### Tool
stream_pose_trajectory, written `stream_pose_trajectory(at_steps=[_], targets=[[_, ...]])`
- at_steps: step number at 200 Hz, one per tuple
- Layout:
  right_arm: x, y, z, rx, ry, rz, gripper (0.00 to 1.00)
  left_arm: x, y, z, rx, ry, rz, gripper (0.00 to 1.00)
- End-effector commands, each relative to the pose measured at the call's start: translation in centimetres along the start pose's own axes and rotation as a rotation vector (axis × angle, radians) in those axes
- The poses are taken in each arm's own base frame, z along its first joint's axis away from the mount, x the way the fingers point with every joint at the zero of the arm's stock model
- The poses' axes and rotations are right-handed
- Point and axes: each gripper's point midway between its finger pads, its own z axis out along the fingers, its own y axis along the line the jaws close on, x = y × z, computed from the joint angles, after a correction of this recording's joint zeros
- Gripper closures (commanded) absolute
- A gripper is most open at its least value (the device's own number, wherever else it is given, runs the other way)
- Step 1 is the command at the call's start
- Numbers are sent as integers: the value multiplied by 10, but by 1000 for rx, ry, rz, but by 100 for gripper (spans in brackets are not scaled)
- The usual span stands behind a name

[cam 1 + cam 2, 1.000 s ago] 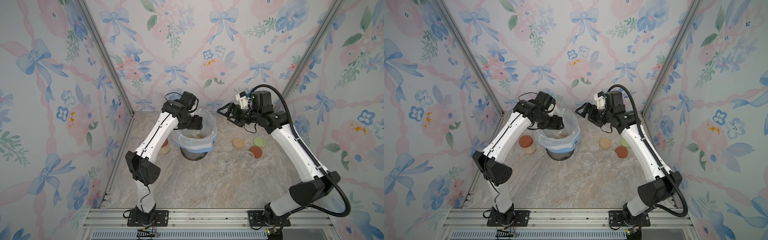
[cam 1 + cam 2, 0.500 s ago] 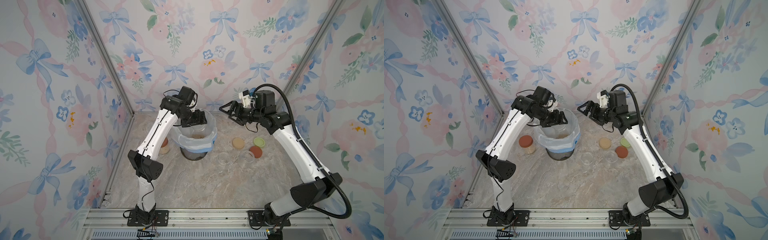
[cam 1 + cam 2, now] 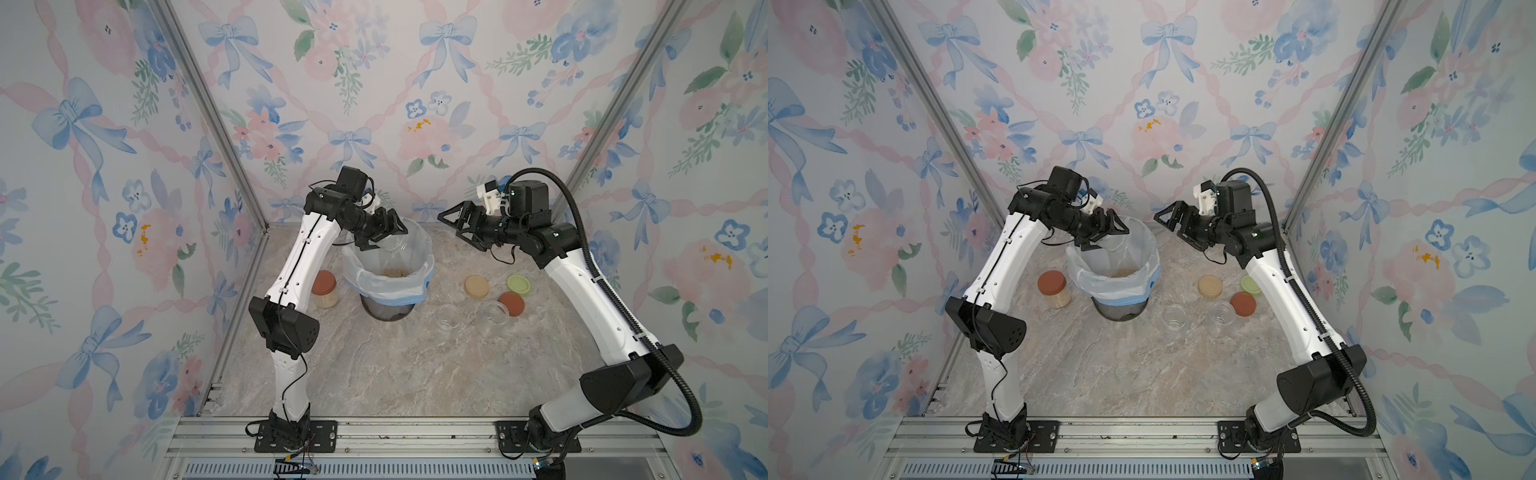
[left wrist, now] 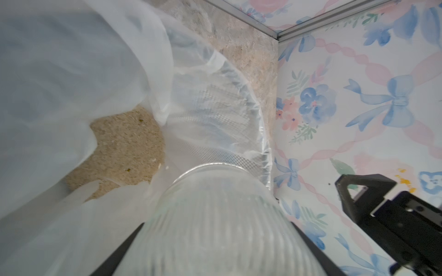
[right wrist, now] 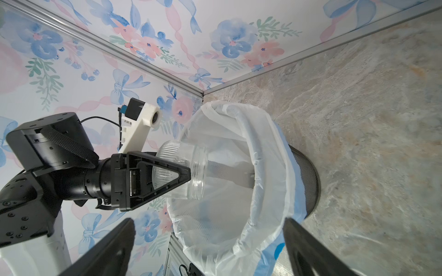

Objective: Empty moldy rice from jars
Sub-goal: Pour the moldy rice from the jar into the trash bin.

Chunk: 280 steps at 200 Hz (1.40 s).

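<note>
My left gripper (image 3: pixel 390 237) (image 3: pixel 1112 235) is shut on a clear ribbed jar (image 4: pixel 215 215) (image 5: pixel 184 172). The jar is lidless and tipped mouth-down over the back rim of the lined bin (image 3: pixel 386 287); it looks empty. Tan moldy rice (image 4: pixel 126 148) (image 3: pixel 395 272) lies in the bottom of the liner. My right gripper (image 3: pixel 449 227) (image 5: pixel 208 239) hangs open and empty, in the air right of the bin. A rice-filled jar (image 3: pixel 325 289) with a rust-red lid stands left of the bin. Two open empty jars (image 3: pixel 449 318) (image 3: pixel 495 312) stand to its right.
Three loose lids lie right of the bin: beige (image 3: pixel 477 286), pale green (image 3: pixel 517 284) and rust-red (image 3: pixel 512 303). Wallpapered walls close in the back and both sides. The white liner (image 5: pixel 263 148) billows above the mesh bin's rim.
The left gripper has lifted slightly with the jar, which stays tipped over the bin. The right arm has barely moved, with its gripper still open.
</note>
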Motion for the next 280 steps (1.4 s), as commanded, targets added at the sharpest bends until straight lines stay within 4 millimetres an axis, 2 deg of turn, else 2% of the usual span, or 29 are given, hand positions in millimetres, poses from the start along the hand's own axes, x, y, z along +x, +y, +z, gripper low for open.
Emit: stream_pose_trajectory(at_steps=[1, 10, 14, 43, 87, 106, 144, 170, 209, 256, 280], targets=[[-6, 7, 2, -18, -10, -4, 3, -34, 11, -57, -424, -389, 228, 100], [-6, 7, 3, -15, -7, -3, 3, -35, 6, -76, -600, -544, 291, 100], [-7, 7, 3, -14, -6, -1, 3, -35, -1, -79, -601, -590, 300, 100], [-9, 11, 3, -11, -2, -7, 3, -42, -12, -78, -406, -663, 248, 100], [-6, 10, 5, -6, 14, 16, 3, -35, -35, -59, -259, -584, 328, 100], [-4, 11, 8, -11, 30, 43, 3, -35, -44, -61, -209, -600, 349, 100], [0, 13, 9, -24, 52, 110, 3, -34, -62, -78, -61, -709, 365, 100], [4, 13, 8, -26, 61, 168, 3, -27, -67, -78, 21, -747, 391, 100], [11, 28, 3, -51, 81, 199, 3, -17, -74, -88, 112, -819, 468, 100], [19, 59, 4, -141, 106, 255, 3, 2, -89, -126, 235, -976, 615, 100], [22, 79, 6, -216, 120, 280, 3, 17, -85, -144, 307, -1100, 662, 100]])
